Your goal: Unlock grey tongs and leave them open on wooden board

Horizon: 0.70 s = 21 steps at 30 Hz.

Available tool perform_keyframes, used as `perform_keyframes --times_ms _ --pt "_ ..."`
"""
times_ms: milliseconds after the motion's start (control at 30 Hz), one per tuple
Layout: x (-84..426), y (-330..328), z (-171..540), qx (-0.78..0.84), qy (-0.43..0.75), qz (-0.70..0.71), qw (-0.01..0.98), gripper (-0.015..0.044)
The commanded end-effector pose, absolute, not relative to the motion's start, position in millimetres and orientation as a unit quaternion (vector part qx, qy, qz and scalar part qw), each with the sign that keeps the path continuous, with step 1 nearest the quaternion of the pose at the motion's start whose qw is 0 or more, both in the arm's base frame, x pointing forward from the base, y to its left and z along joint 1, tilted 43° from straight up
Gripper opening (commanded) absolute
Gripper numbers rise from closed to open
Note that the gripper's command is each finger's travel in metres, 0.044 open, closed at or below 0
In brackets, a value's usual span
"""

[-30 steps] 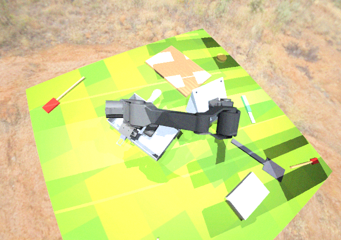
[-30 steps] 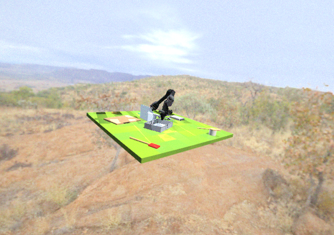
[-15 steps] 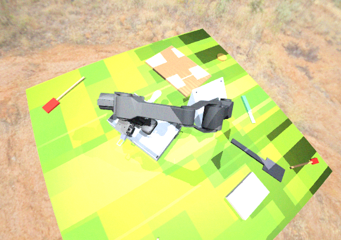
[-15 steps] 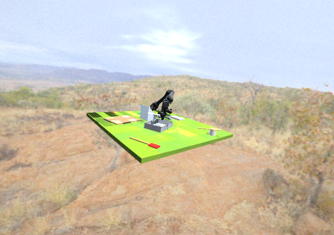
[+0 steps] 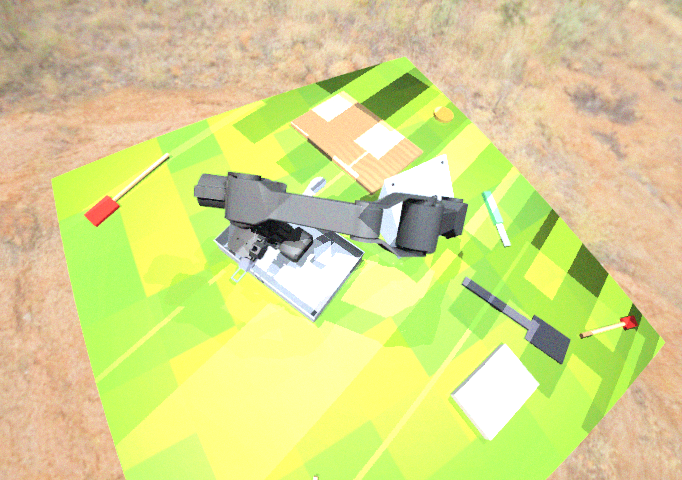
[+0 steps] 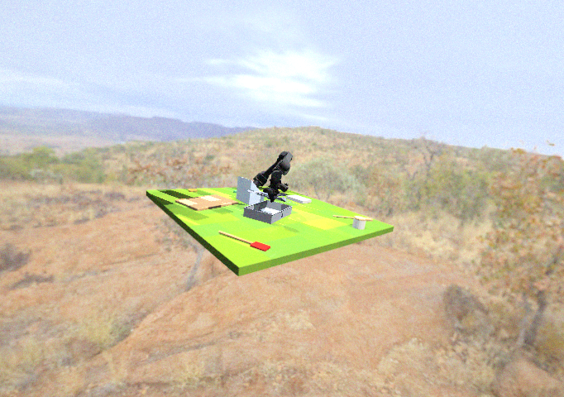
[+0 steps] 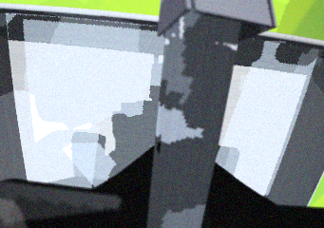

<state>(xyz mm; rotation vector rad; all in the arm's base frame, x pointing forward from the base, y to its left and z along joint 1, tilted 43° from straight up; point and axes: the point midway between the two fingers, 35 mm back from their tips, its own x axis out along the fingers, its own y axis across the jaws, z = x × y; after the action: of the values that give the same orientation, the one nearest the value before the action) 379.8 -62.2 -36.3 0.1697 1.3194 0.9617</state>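
Note:
The grey tongs (image 7: 183, 109) cross over the roasting tin (image 5: 313, 313) (image 6: 256, 214) (image 7: 307, 123). In the top view their rounded tip end (image 5: 316, 185) shows beyond the arm, and a small pull ring (image 5: 235, 277) shows past the tin's near-left side. The middle is hidden by the arm there. My gripper (image 6: 271, 199) (image 7: 175, 155) is shut on the tongs; its dark fingers press both sides of the grey bar in the wrist view. The tips look together. How high the tongs hang is hard to tell. The wooden board (image 5: 395, 161) (image 6: 188, 203) lies flat behind the tin.
An upright grey panel (image 5: 418, 175) (image 6: 245, 189) stands between board and arm base. A green-handled knife (image 5: 493, 206), black spatula (image 5: 548, 339) and white block (image 5: 495, 390) lie right. A red spatula (image 5: 101, 211) (image 6: 260, 246) lies left. A pale pot (image 6: 359, 223) stands near one edge.

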Motion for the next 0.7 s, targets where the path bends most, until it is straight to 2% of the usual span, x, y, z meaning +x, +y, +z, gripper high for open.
perform_keyframes --times_ms 0,667 --pt "375.8 -88.0 -41.5 0.096 0.603 0.397 0.685 -0.0150" --pt "304.5 -218.5 -98.7 0.265 0.687 0.218 0.640 -0.0150"
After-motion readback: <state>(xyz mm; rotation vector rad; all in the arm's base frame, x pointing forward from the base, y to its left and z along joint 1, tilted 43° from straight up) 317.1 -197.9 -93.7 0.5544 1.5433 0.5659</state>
